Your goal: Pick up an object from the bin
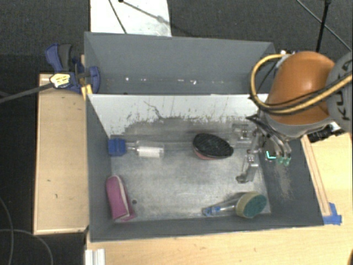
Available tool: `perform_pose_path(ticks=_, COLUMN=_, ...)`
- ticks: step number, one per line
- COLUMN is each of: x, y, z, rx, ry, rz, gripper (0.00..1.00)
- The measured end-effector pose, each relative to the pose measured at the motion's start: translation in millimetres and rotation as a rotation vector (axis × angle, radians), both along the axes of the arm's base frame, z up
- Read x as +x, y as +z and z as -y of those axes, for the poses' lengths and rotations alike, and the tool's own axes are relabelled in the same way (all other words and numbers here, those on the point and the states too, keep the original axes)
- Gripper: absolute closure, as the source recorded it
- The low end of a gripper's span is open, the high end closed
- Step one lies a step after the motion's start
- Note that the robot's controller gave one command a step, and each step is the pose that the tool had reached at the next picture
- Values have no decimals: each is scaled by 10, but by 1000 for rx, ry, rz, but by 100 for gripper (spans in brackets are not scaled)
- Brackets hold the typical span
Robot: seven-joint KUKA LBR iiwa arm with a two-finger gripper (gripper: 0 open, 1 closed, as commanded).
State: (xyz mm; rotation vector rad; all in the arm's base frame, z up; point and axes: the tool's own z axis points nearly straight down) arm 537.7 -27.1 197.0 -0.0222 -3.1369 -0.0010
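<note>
- Currently the gripper is hanging low inside the bin, close to its right wall. As I am judging it, the step in hand is the approach, because I am seeing nothing held in the gripper and no pick is done yet.
- It is standing over bare floor between two things. A black oval disc with a reddish underside is lying just to its left, toward the far wall. A brush with a round green head and a clear handle is lying near the front right corner, just in front of the gripper.
- I am not able to say which of the two is the target. Both are lying near, but neither is lying directly under the gripper.
- Well apart from it, a clear tube with a blue cap is lying toward the left wall, and a pink block is lying in the front left corner.
- The next move is, I am thinking, asking for a choice: shifting over one thing, turning the gripper across its narrow side, then going down.
- The disc is looking flat and wide, so it may be hard to take. The brush is lying close to the front wall, which is leaving little room there.
- The orange cover is hiding the wrist and the upper part of the gripper.
- The metal parts are blending with the grey floor, so I cannot tell whether the gripper is open or closed.
</note>
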Motion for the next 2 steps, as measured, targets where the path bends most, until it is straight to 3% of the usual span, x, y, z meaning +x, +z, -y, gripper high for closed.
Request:
perform_pose_path(ticks=1, x=35, y=-144, z=107, rx=0, ry=-23, rz=4, gripper=0)
perform_pose_path(ticks=2, x=-517, y=-586, z=620, rx=-1, ry=84, rz=0, gripper=0)
